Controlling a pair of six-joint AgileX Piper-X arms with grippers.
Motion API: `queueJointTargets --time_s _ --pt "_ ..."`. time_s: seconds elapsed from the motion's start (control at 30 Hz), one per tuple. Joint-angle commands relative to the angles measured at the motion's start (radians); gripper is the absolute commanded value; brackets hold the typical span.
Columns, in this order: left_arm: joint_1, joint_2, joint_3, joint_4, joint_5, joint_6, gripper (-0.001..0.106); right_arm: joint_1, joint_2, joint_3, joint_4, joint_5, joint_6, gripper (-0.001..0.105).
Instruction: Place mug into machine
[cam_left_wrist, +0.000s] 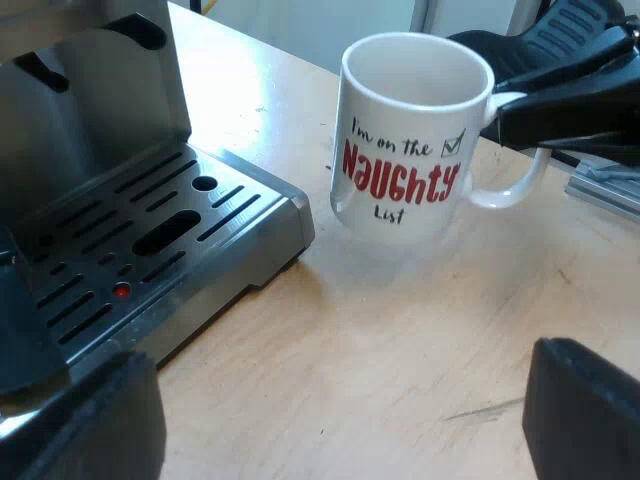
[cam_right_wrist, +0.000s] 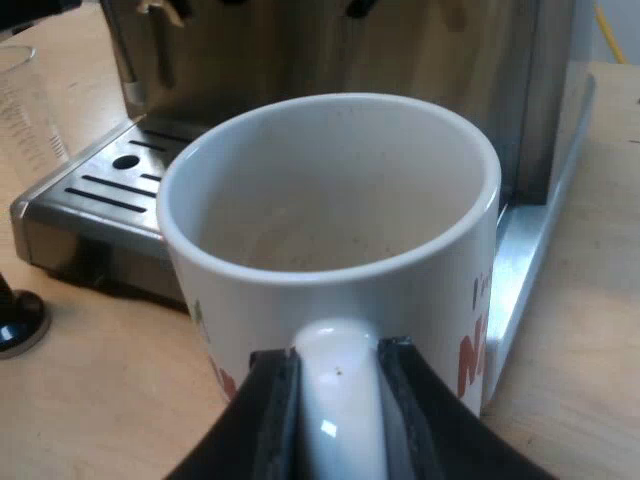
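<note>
Jaws on your right gripper (cam_right_wrist: 335, 372) pinch the handle of the mug (cam_right_wrist: 330, 230); your left gripper (cam_left_wrist: 340, 430) hangs spread and empty. The mug seems to hang just above the table (cam_left_wrist: 400, 380) beside the drip tray (cam_left_wrist: 150, 230). Glazed ceramic: stiff, slick, chippable; grip it at the handle.
</note>
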Motion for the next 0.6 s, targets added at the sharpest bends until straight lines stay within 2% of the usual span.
queueJointTargets --time_s 0.03,0.37,0.6 --pt "-0.006 -0.004 -0.009 -0.020 0.005 0.004 0.079 0.002 0.011 -0.023 -0.052 0.005 -0.015 0.000" --pt "-0.006 -0.004 -0.009 -0.020 0.005 0.004 0.079 0.002 0.160 -0.023 -0.249 -0.003 -0.016 0.000" --pt "-0.006 -0.004 -0.009 -0.020 0.005 0.004 0.079 0.002 0.305 -0.023 -0.404 -0.048 -0.016 0.000"
